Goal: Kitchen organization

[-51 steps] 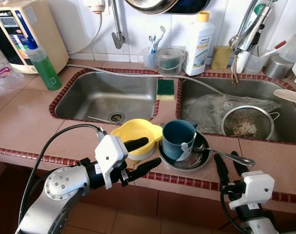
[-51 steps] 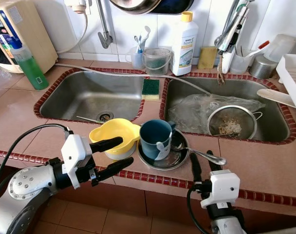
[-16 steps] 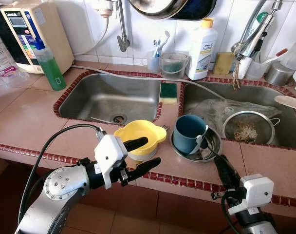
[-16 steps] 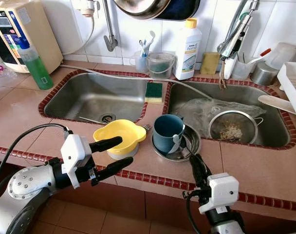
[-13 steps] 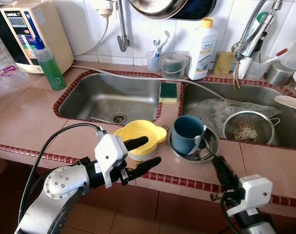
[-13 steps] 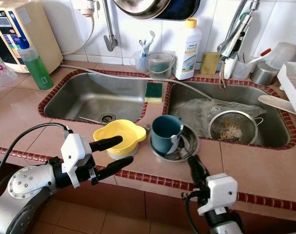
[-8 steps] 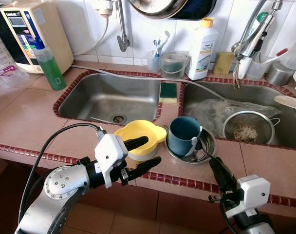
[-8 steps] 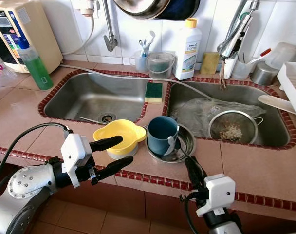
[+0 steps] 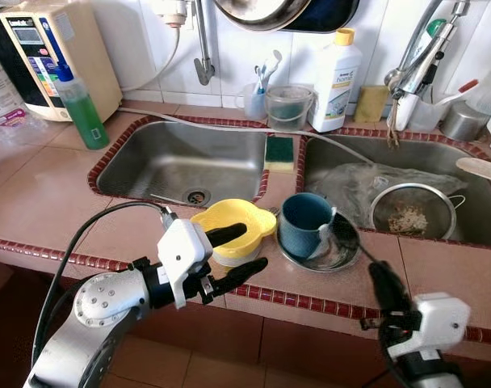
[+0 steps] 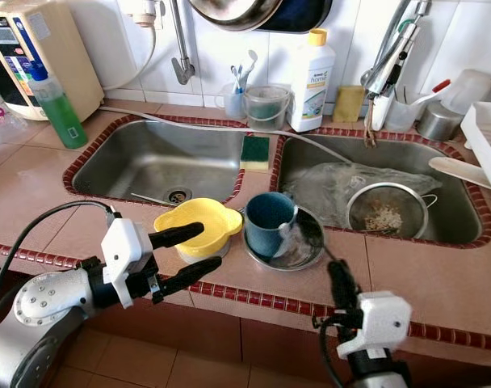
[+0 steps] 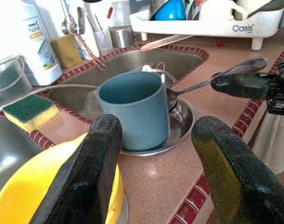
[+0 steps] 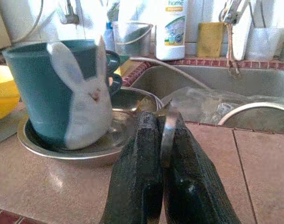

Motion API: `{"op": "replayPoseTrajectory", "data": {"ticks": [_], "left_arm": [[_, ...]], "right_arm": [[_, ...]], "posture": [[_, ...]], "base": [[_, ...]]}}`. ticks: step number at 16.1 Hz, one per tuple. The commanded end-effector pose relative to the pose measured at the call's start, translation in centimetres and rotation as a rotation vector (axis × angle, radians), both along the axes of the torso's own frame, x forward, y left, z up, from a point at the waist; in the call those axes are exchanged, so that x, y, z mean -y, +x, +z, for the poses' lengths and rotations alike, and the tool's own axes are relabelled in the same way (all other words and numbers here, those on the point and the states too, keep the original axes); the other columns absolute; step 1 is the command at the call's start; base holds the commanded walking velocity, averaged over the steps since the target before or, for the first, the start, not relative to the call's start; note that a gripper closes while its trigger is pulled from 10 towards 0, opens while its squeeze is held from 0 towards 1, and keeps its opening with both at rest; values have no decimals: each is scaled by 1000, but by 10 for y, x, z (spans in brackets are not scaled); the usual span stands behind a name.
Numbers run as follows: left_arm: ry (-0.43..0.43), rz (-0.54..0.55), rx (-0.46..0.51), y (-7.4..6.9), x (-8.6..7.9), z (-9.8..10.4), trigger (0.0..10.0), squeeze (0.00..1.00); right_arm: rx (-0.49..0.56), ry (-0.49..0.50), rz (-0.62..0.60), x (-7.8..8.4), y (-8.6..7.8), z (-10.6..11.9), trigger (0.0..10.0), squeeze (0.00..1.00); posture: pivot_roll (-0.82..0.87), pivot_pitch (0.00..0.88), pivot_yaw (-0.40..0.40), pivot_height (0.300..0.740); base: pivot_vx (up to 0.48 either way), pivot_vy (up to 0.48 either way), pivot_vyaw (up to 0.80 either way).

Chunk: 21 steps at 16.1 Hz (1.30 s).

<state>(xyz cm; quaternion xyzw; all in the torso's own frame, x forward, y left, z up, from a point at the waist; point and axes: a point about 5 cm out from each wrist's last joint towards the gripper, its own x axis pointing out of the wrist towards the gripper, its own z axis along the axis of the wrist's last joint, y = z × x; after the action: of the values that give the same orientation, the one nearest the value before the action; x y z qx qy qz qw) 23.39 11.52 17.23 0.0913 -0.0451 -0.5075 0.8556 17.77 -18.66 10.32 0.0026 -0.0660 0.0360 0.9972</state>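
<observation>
Over the last second the right gripper (image 9: 388, 284) has moved to the right along the counter, its fingers clenched on the handle of the spoon (image 12: 166, 127), whose bowl is now lifted clear of the steel dish (image 9: 333, 252). The teal mug (image 9: 304, 224) stands in that dish, just right of the yellow bowl (image 9: 229, 226). The left gripper (image 9: 239, 251) holds spread and empty beside the bowl.
</observation>
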Motion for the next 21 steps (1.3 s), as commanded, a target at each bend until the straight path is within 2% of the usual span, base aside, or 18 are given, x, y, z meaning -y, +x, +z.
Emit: {"op": "replayPoseTrajectory", "data": {"ticks": [1, 8, 17, 21], "left_arm": [[4, -2, 6, 3, -2, 1, 10000, 0], [2, -23, 14, 6, -1, 4, 10000, 0], [-35, -3, 31, 12, -1, 8, 10000, 0], [-97, 40, 40, 22, -3, 16, 10000, 0]], "right_arm": [[56, -13, -21, 2, 0, 10, 10000, 0], [192, -40, -22, -1, 15, 43, 10000, 0], [262, -108, -14, 4, 24, 65, 10000, 0], [325, -140, -4, 8, 42, 81, 10000, 0]], "posture": [[-234, 76, 73, 740], [-242, 69, 82, 740], [-247, 50, 55, 740], [-243, 32, 44, 740]], "base": [[0, 0, 0], [0, 0, 0], [0, 0, 0], [0, 0, 0]]}}
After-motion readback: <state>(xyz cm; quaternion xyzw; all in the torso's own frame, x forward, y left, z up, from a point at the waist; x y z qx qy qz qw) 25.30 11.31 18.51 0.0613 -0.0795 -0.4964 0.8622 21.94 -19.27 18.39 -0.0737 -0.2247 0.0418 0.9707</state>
